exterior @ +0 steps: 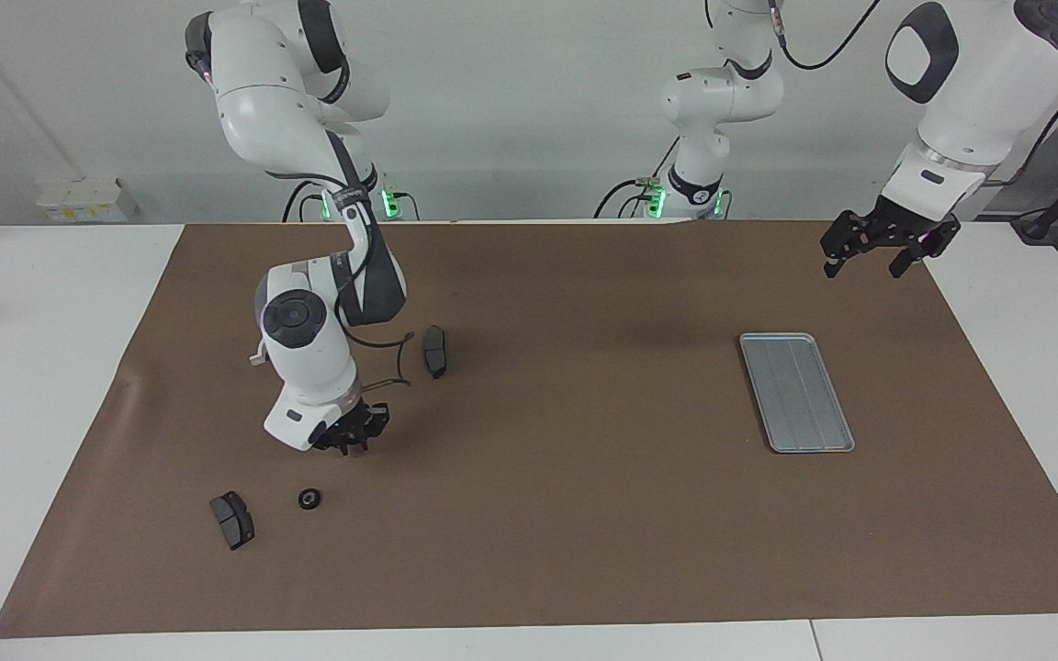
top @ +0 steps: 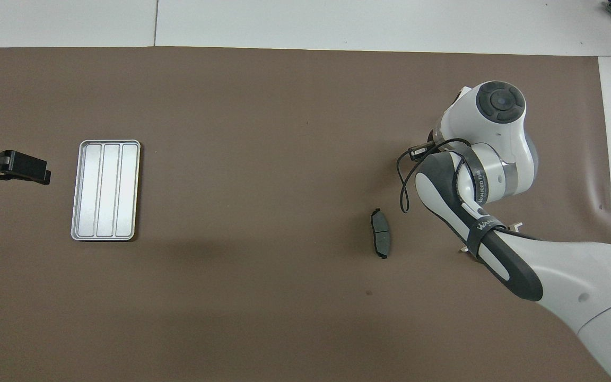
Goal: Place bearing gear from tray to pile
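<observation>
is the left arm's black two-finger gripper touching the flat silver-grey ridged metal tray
Apart. The facing view shows the left gripper raised in the air, with bare brown mat between it and the tray; the overhead view shows it off the tray's rim.

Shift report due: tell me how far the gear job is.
Not done yet: the tray is bare and one bearing gear lies beside a brake pad. In hand: the right gripper hangs over the mat near them, jaws shut; any part inside is hidden. The left gripper waits open near the tray. Left: release, if something is held.
</observation>
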`<state>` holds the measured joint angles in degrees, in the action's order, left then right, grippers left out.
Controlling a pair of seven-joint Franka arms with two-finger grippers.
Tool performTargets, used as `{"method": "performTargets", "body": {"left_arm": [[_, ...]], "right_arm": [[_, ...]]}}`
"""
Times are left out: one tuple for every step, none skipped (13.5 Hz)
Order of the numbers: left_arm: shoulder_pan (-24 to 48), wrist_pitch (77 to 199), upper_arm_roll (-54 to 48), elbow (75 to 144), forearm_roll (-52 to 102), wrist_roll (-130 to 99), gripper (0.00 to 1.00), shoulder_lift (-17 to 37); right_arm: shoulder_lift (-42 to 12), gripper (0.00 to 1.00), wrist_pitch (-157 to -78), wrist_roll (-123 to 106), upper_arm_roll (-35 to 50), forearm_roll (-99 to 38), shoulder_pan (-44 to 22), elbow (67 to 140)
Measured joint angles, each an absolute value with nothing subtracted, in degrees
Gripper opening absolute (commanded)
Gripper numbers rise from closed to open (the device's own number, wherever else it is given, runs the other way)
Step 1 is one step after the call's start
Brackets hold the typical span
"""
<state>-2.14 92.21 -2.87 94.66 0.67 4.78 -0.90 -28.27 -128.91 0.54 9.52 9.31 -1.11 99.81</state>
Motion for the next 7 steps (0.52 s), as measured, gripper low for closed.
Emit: {"method": "performTargets", "body": {"left_arm": [[-2.14,91.95,-2.87,94.66,0.67,4.95,1.00,-1.01],[-2.12,91.64,-2.91,94.66,0.67,4.97,1.00,-1.09],[-2.06,91.40,-2.96,94.69,0.67,4.97,1.00,-1.18],[-2.01,91.24,-2.99,94.72,0.67,4.97,1.00,-1.28],[-2.01,91.06,-2.98,94.74,0.67,4.97,1.00,-1.36],[-2.08,90.96,-2.89,94.74,0.67,4.97,1.00,-1.38],[-2.26,90.89,-2.78,94.74,0.67,4.97,1.00,-1.38]], "right_arm": [[-28.12,0.32,-129.43,0.72,9.52,9.31,-1.12,100.48],[-28.06,0.61,-129.50,1.21,9.53,9.31,-1.13,100.78],[-28.01,0.83,-129.50,1.77,9.57,9.30,-1.16,100.89],[-27.92,0.88,-129.50,2.06,9.62,9.30,-1.18,100.95],[-27.78,0.92,-129.50,2.16,9.66,9.30,-1.19,101.00],[-27.61,0.94,-129.50,2.19,9.67,9.30,-1.18,101.00],[-27.39,0.95,-129.50,2.27,9.67,9.29,-1.18,100.98]]}}
